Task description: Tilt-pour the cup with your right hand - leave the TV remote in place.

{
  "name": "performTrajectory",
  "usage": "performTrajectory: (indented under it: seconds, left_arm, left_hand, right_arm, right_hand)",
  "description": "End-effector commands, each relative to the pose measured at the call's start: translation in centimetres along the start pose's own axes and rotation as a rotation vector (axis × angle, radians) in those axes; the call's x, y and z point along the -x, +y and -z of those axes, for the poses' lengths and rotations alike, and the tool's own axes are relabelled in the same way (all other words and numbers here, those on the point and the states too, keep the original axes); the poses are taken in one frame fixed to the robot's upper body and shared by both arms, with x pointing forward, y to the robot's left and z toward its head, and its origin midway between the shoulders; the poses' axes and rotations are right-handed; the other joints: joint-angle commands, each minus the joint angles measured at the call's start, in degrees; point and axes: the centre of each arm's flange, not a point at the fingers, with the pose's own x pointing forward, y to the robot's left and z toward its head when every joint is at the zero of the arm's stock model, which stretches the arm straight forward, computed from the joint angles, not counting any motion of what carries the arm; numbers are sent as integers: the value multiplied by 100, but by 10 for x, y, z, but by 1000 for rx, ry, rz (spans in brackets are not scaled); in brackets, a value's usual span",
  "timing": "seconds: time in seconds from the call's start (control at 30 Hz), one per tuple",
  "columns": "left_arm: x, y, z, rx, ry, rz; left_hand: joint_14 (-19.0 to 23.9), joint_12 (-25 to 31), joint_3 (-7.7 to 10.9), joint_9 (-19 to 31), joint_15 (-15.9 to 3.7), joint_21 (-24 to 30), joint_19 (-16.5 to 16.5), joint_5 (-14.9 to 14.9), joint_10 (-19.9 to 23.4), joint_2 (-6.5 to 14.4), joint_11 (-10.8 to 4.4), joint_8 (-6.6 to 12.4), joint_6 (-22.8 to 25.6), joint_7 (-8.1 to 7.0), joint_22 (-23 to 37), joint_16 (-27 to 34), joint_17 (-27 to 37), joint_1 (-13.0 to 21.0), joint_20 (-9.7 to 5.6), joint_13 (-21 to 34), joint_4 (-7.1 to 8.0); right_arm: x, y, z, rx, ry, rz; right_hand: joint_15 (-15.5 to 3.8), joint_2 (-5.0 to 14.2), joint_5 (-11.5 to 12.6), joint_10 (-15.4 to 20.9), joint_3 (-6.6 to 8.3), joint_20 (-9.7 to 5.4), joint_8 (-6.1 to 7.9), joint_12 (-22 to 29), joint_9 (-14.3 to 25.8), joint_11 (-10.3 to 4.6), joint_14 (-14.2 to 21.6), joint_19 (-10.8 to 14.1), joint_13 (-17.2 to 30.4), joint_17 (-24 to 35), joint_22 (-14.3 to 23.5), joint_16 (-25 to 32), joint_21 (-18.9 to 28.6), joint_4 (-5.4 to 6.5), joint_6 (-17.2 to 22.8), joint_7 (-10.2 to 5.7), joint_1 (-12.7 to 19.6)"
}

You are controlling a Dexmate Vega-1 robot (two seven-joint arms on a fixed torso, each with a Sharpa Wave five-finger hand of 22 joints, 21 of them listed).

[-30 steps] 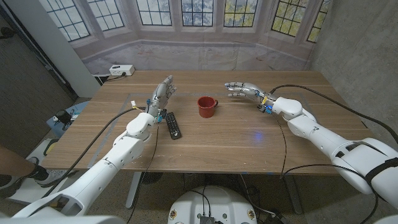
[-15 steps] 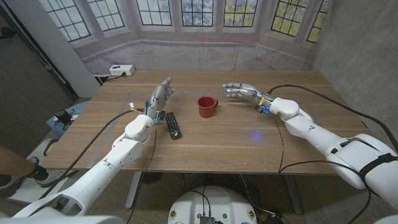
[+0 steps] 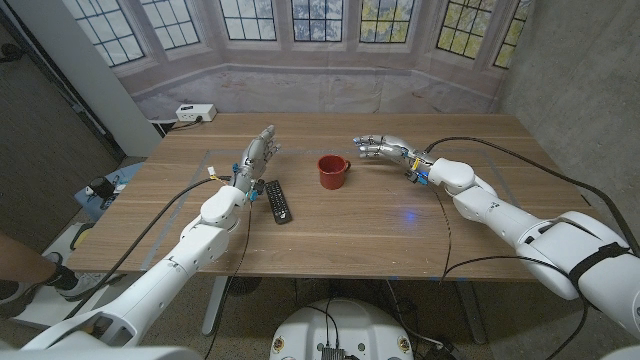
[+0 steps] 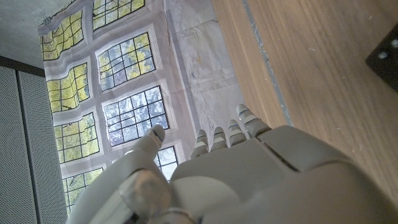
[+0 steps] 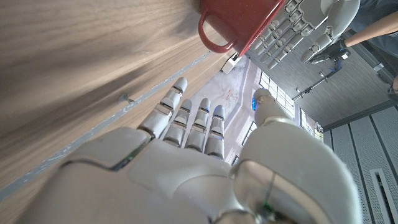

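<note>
A red cup [image 3: 332,171] stands upright on the wooden table [image 3: 400,230] near its middle, handle toward my right side. My right hand [image 3: 379,148] is open, fingers stretched toward the cup, a short gap away from it on its right. In the right wrist view the cup [image 5: 239,23] and its handle lie just beyond my right hand [image 5: 186,155]. A black TV remote [image 3: 278,200] lies left of the cup. My left hand [image 3: 257,156] stands open on its edge just behind and left of the remote, not touching it.
A white power strip [image 3: 195,113] sits at the table's far left corner. A person's leg and shoe [image 3: 30,268] show at the picture's left edge, beside the table. The table's near right part is bare wood.
My right hand has slid left toward the cup, narrowing the gap. The left hand, the cup and the remote have stayed put.
</note>
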Motion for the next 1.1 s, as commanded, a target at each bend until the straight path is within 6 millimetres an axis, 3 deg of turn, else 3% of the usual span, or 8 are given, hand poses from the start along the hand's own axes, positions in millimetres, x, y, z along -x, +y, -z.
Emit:
performTrajectory:
  seconds: [0.03, 1.1]
  left_arm:
    - [3, 0, 2, -1, 5, 2]
    - [7, 1, 2, -7, 9, 14]
  left_hand:
    - [48, 29, 10, 28, 14, 48, 61, 31, 15, -16, 22, 40, 37, 6, 5, 23, 17, 42, -2, 12, -48]
    - [78, 19, 25, 29, 15, 37, 76, 32, 46, -16, 4, 34, 95, 7, 7, 12, 19, 44, -2, 14, -82]
  right_arm:
    - [-8, 11, 0, 2, -9, -15]
    - [-23, 30, 2, 10, -13, -17]
  right_hand:
    - [-298, -35, 24, 172, 2, -24, 24, 76, 14, -25, 82, 69, 15, 8, 11, 32, 38, -21, 59, -8, 149]
    - [-489, -155, 37, 695, -53, -147, 143, 160, 30, -74, 403, 310, 74, 18, 13, 101, 69, 7, 538, -52, 651]
